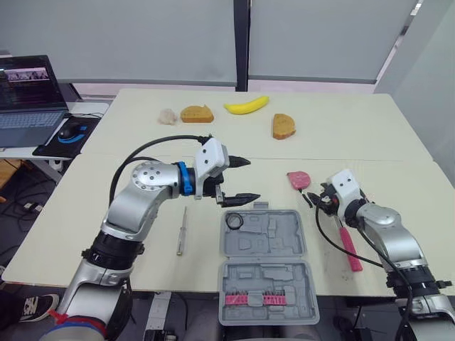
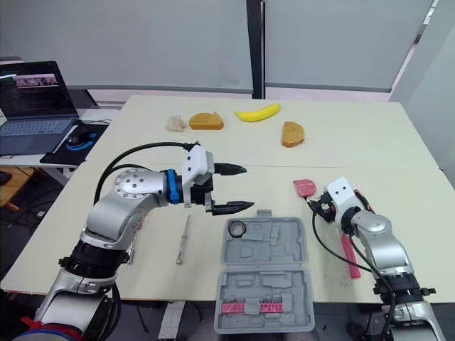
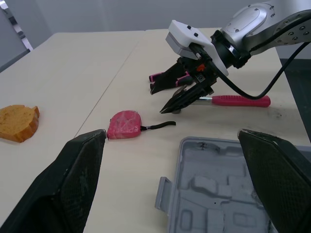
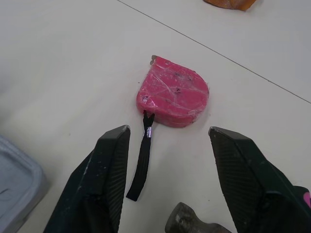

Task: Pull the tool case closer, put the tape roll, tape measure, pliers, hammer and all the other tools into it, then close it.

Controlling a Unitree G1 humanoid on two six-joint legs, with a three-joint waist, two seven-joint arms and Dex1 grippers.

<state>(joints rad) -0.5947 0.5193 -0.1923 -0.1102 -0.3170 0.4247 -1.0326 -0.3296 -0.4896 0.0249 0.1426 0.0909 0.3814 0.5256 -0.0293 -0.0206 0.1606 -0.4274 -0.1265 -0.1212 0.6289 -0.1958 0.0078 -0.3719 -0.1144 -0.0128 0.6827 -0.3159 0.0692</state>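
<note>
The grey tool case (image 1: pixel 281 245) lies open at the table's front edge, with the black tape roll (image 1: pixel 234 221) in its far left corner. My left gripper (image 1: pixel 250 180) hovers open just behind that corner, holding nothing. The pink tape measure (image 4: pixel 174 98) lies right of the case, just ahead of my open right gripper (image 4: pixel 169 130), which is low over the table. A hammer (image 1: pixel 348 245) with a pink handle lies beside that arm. Pink-and-black pliers handles (image 3: pixel 165 76) show behind the right gripper. A screwdriver (image 1: pixel 182 231) lies left of the case.
At the far side of the table lie two bread slices (image 1: pixel 196 114) (image 1: pixel 283 126), a banana (image 1: pixel 247 105) and a small pale lump (image 1: pixel 167 116). A laptop (image 1: pixel 30 99) and a mouse (image 1: pixel 70 131) sit on a side desk to the left.
</note>
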